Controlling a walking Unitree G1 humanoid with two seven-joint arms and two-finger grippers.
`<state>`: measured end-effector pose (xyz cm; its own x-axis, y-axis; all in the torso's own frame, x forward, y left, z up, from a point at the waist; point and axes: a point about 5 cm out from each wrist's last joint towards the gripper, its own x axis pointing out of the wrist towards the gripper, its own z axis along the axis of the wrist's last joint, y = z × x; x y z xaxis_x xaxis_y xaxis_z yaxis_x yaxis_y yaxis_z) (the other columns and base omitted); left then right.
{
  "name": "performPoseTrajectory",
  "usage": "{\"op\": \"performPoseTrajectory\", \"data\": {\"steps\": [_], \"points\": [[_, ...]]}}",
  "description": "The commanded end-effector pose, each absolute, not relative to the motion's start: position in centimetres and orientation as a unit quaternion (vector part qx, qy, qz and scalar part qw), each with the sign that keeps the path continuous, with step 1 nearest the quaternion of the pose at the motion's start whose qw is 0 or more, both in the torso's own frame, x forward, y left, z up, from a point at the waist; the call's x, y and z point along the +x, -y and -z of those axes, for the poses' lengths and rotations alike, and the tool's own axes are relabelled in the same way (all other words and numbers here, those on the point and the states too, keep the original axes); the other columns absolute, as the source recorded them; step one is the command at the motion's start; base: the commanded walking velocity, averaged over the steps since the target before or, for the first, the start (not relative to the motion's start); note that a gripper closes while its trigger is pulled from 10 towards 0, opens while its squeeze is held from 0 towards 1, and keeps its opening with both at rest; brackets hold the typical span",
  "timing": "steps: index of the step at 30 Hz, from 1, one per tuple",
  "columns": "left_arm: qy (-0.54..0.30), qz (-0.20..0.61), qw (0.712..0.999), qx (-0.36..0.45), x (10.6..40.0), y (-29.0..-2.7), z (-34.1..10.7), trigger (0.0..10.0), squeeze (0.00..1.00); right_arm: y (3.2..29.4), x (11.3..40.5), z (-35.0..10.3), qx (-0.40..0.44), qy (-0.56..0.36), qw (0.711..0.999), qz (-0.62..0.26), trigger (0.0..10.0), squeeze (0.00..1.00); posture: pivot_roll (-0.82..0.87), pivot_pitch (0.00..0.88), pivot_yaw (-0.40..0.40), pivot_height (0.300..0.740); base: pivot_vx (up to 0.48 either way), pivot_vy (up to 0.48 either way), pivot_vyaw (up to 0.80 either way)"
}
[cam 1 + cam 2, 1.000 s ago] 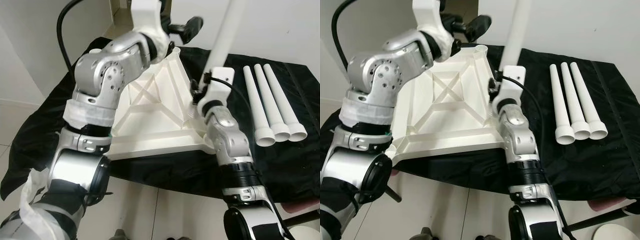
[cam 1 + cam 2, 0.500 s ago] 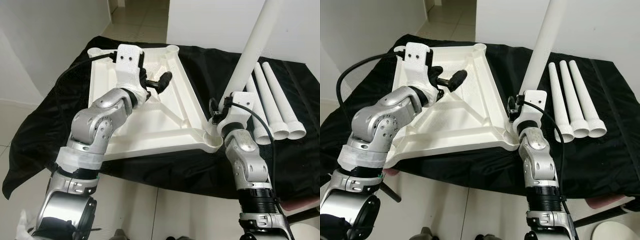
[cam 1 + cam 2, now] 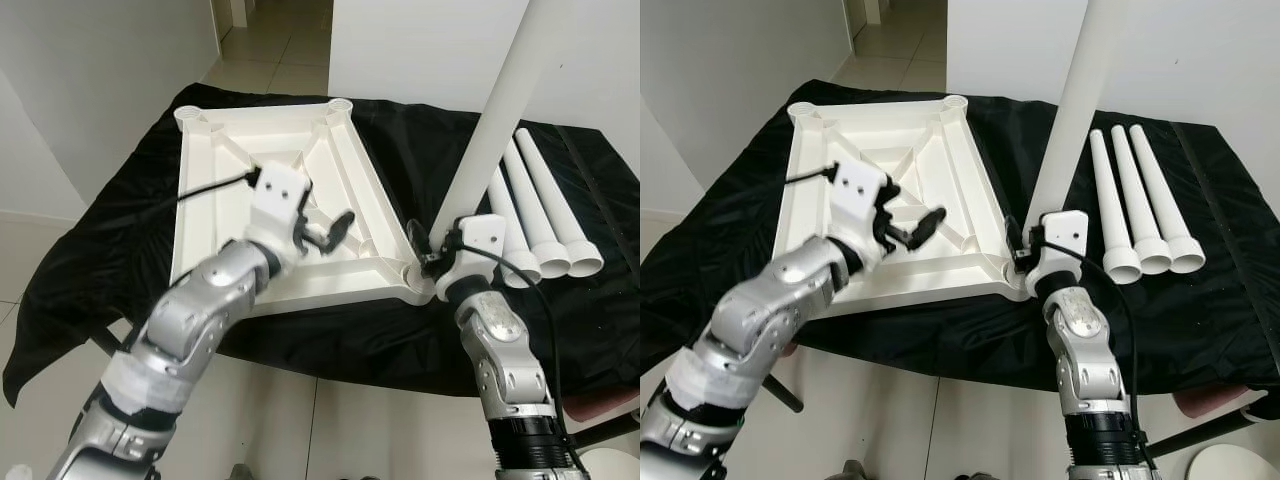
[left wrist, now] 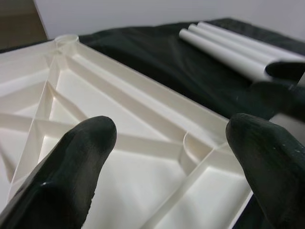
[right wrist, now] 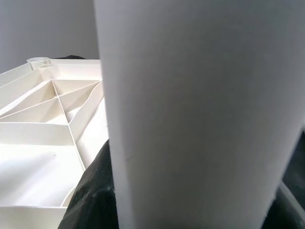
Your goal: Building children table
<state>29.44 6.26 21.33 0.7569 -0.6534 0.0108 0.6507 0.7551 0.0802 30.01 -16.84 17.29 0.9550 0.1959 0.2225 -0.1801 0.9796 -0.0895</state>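
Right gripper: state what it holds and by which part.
The right gripper holds a white table leg near its lower end, standing upright at the near right corner socket of the upturned tabletop. The left gripper holds nothing.

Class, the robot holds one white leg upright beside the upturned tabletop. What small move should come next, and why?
Probably ease the right gripper sideways to seat the leg into the near corner socket of the tabletop. The leg's foot sits at that corner, and the open left gripper hovers above the tabletop.
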Motion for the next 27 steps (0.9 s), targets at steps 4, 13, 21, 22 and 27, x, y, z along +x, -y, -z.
{"op": "performPoseTrajectory", "data": {"steps": [4,13,21,22,27], "points": [[0.014,0.485,0.873,0.06,27.7,-5.2,-20.7,10.0,0.0,17.1,30.0,-15.9,-0.044,0.094,0.989,-0.109,10.0,0.0,0.01,0.093,0.018,0.74,0.0,0.0,0.0],[0.011,0.493,0.867,0.073,26.8,-5.3,-20.1,10.0,0.0,17.3,30.8,-15.2,-0.043,0.096,0.987,-0.121,10.0,0.0,0.03,0.107,0.029,0.74,0.0,0.0,0.0],[0.006,0.501,0.862,0.08,26.3,-5.3,-19.8,10.0,0.0,16.8,31.4,-15.4,-0.052,0.107,0.981,-0.151,10.0,0.0,0.03,0.116,0.034,0.74,0.0,0.0,0.0],[0.003,0.504,0.86,0.083,26.1,-5.3,-19.8,10.0,0.0,16.4,31.4,-15.4,-0.064,0.112,0.976,-0.173,10.0,0.0,0.04,0.12,0.035,0.74,0.0,0.0,0.0],[0.001,0.503,0.86,0.085,26.1,-5.5,-19.8,10.0,0.0,16.0,30.8,-15.1,-0.099,0.118,0.965,-0.212,10.0,0.0,0.04,0.125,0.035,0.74,0.0,0.0,0.0]]}}
